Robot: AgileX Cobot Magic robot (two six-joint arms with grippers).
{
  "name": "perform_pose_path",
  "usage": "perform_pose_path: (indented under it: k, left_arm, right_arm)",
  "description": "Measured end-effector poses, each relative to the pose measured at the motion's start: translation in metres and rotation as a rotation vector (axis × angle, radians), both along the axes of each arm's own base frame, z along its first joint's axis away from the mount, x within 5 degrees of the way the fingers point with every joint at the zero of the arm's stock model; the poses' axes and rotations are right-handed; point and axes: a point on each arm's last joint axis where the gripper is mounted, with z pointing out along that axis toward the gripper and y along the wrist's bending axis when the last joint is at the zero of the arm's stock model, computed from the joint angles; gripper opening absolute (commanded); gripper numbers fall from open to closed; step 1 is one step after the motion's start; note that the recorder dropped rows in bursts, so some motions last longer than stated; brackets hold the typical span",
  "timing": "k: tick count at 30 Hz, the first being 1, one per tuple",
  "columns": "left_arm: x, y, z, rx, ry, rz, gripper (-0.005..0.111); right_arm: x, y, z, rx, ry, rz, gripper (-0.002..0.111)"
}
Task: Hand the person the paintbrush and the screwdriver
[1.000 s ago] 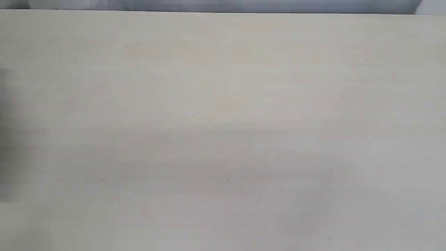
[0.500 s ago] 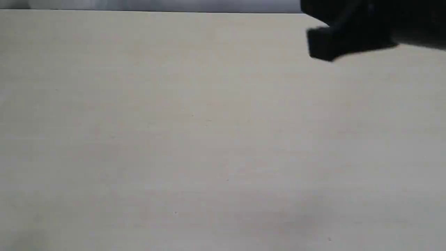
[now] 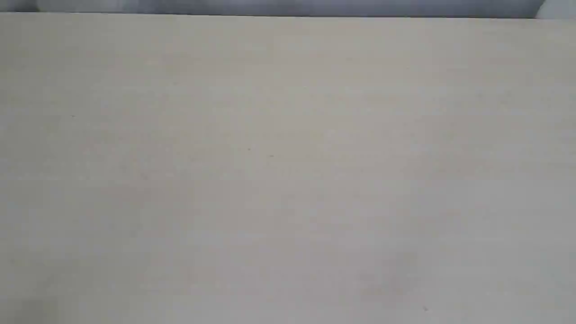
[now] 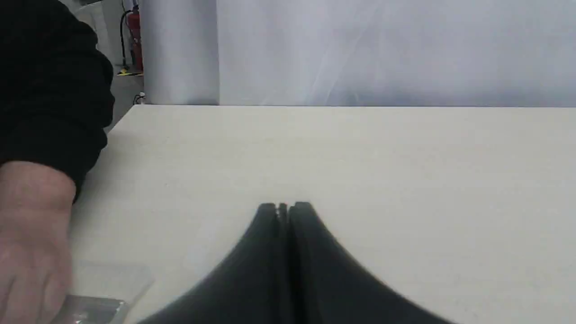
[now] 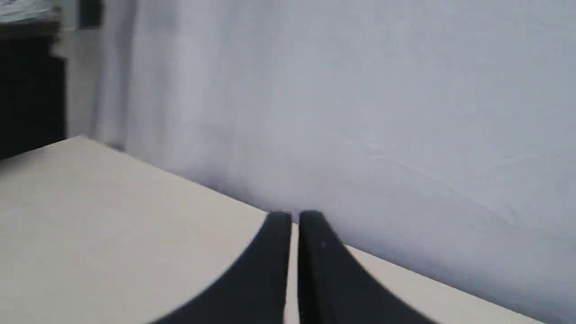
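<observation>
**A:** Where is the paintbrush [image 4: 92, 310]?

**B:** It is on the pale cream, matte, flat table [image 3: 288, 180], close to the table's side edge. Only a blurred piece shows: a flat band of shiny silver metal, with a hazy pale patch on the table just beside it. Any print on it is too blurred or hidden to read.

**A:** Who has it?

**B:** The person's hand [image 4: 31, 243], bare and light-skinned, comes out of a black cloth sleeve [image 4: 49, 90] and lies over one end of the band. The hand is smeared, so I cannot tell whether its fingers are spread or curled, or whether it grips the metal.

**A:** And the arms?

**B:** The smooth black left gripper [image 4: 283, 207] hangs over the table, apart from the hand, with its two curved fingers pressed together and nothing between them. The black right gripper [image 5: 294, 218] is over the table near its far edge. Its fingers are drawn almost together, leaving a thin slit that holds nothing.

**A:** What is beyond the table?

**B:** A soft, creased, grey-white curtain [image 5: 360, 112] hangs behind the table's far edge. A red fire extinguisher [image 4: 137, 42] stands past the table's far corner.
</observation>
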Motion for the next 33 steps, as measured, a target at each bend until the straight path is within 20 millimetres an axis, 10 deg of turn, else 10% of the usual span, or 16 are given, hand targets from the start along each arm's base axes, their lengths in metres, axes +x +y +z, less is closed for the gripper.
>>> perform_pose_path:
  k: [20, 33]
  left_arm:
    - [0.000, 0.000, 0.000, 0.000, 0.000, 0.000, 0.000]
    - [0.000, 0.000, 0.000, 0.000, 0.000, 0.000, 0.000]
  right_arm:
    - [-0.028, -0.044, -0.150, 0.126, -0.064, -0.534, 0.004]
    - [-0.028, -0.044, -0.159, 0.112, -0.044, -0.532, 0.004]
